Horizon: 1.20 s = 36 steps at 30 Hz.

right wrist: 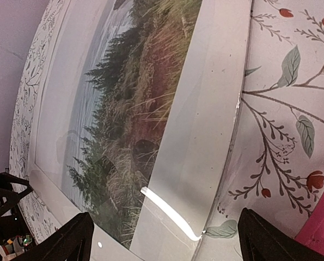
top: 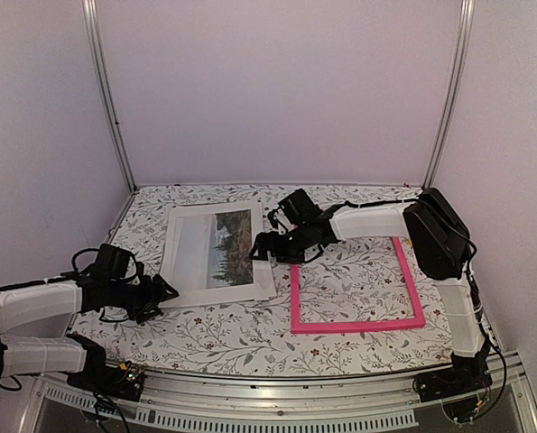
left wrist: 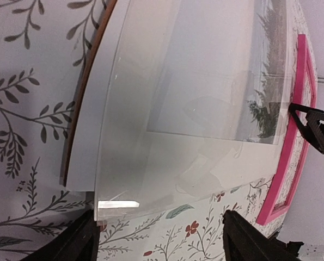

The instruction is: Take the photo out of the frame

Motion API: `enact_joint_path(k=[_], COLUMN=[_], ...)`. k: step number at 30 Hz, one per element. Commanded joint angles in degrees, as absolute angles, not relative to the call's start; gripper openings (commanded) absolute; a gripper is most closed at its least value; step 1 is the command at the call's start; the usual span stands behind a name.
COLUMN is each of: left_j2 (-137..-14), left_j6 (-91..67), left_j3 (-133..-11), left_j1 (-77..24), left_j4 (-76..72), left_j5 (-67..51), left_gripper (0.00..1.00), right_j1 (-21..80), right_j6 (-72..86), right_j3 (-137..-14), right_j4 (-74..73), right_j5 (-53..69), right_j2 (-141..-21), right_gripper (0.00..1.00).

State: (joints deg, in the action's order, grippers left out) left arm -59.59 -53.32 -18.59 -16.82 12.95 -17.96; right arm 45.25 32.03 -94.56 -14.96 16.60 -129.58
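The photo (top: 216, 253), with a white border and a print of dark trees, lies flat on the table left of the pink frame (top: 354, 287). The frame is empty and the tablecloth shows through it. A clear sheet (left wrist: 151, 179) lies over the photo (left wrist: 205, 70), and a brown board edge (left wrist: 88, 81) shows under it. My left gripper (top: 164, 290) is open and empty at the photo's near left corner; its jaws straddle the clear sheet's corner (left wrist: 159, 234). My right gripper (top: 261, 246) is open and empty at the photo's right edge (right wrist: 164, 234), above the white border (right wrist: 205, 125).
The pink frame's rail shows at the right in the left wrist view (left wrist: 292, 157) and a piece of it in the right wrist view (right wrist: 319, 234). The floral tablecloth (top: 250, 334) covers the table. White walls and metal posts (top: 110, 99) enclose the back and sides.
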Motion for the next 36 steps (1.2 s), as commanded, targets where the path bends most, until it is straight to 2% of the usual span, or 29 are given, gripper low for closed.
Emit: enact_joint_path(k=[1, 11, 17, 24, 30, 36], left_j2=[-59.3, -58.2, -58.4, -58.0, -55.3, -53.3], left_j6=[-55.0, -54.7, -54.7, -55.0, -52.1, -52.6], left_j3=[-17.5, -18.8, -18.3, -17.8, -20.2, -21.6], left_j1=[-18.0, -17.9, -18.1, -19.8, -20.2, -20.7], left_j4=[15.0, 15.6, 15.0, 15.5, 25.3, 26.5], left_j5=[-18.2, -17.8, -18.9, -19.6, -15.0, -15.8], left_gripper=[0.77, 0.52, 0.42, 0.40, 0.53, 0.56], right_j1=[45.4, 45.4, 45.4, 45.4, 46.6, 47.0], right_j6=[31.6, 31.7, 32.1, 32.8, 33.1, 33.3], right_j3=[-92.9, -92.3, -89.5, -83.4, -82.1, -82.9], right_j4=[-16.7, -16.3, -16.3, -16.0, -15.7, -15.7], right_j5=[16.4, 16.5, 16.7, 17.6, 19.7, 19.4], right_j2=[-127.7, -127.6, -125.9, -122.1, -121.1, -121.8], right_gripper=[0.95, 0.95, 0.95, 0.95, 0.95, 0.94])
